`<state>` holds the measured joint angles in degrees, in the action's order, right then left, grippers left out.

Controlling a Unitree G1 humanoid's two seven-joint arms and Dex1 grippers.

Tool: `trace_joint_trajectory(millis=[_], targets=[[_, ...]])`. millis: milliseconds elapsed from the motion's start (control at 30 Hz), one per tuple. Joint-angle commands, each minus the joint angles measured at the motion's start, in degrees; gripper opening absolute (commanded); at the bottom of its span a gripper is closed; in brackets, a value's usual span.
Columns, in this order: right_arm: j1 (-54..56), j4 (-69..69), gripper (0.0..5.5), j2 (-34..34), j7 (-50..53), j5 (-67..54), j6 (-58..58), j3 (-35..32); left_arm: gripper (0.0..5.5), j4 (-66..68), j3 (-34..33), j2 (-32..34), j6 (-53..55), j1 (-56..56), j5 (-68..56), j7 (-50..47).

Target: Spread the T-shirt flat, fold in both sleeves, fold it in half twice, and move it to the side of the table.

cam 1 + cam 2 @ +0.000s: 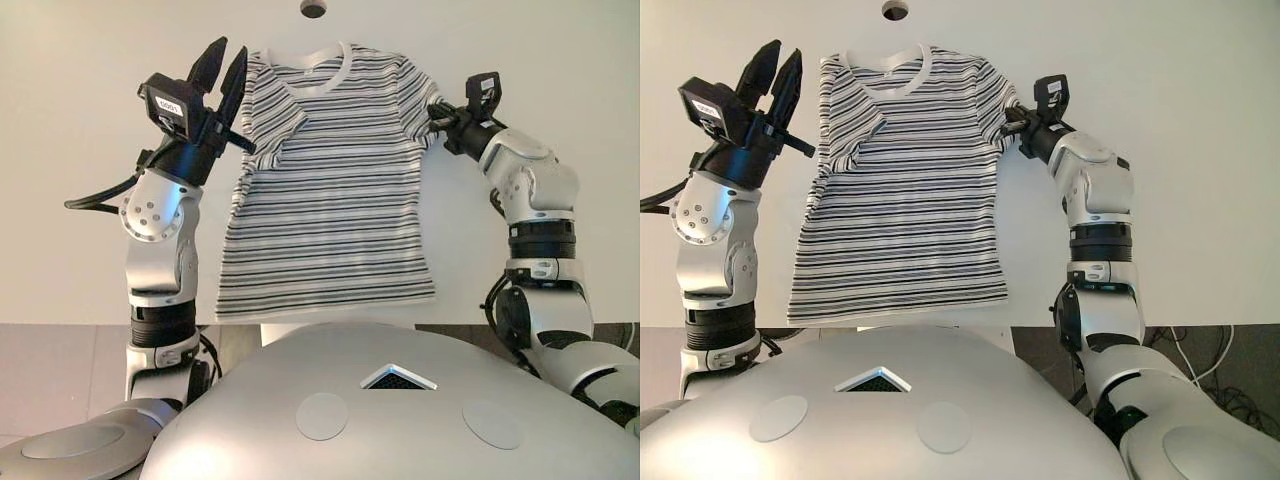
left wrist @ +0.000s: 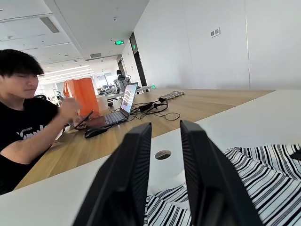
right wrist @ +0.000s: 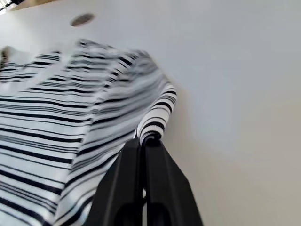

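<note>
Right hand [image 3: 142,141] pinches sleeve [image 3: 157,115]; striped T-shirt [image 1: 330,200] flat.

White table [image 1: 560,80]: broad bare surface either side of T-shirt [image 1: 330,190], room to pass. Left gripper [image 1: 229,47], fingers parted, raised just beside left sleeve, crowds that edge. Right gripper [image 1: 432,113] pinches right sleeve. Cable hole [image 1: 313,8] just beyond collar.

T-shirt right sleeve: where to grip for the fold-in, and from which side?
Grip the right sleeve at its cuff edge, coming in low from the robot's right. It sticks out sideways past the T-shirt body, so the cuff is the free outer edge. The right end effector is shut on it there.
</note>
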<state>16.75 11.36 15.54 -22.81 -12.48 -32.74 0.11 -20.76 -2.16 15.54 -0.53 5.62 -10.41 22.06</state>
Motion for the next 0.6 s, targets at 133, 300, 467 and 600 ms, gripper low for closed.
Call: trace_joint_trajectory(millis=[133,300,467,600], targets=[[-1.82,-10.61,0.02,-1.5,4.6,9.32,4.63,8.98,1.13,0.55,1.89,0.17,-0.65,-0.64,2.14,-0.16],[-1.39,-10.35,0.02,-2.37,5.84,15.27,5.86,15.07,1.13,0.72,2.92,0.07,-1.24,-0.32,3.62,-0.4],[0.16,-8.12,0.02,-3.41,5.08,20.82,6.7,22.02,1.13,0.82,3.93,-0.3,-1.68,0.06,5.16,-0.92],[0.06,-7.74,0.56,-5.22,5.31,21.56,7.26,22.64,1.13,1.26,4.76,-0.49,-2.14,0.43,5.99,-1.13]])
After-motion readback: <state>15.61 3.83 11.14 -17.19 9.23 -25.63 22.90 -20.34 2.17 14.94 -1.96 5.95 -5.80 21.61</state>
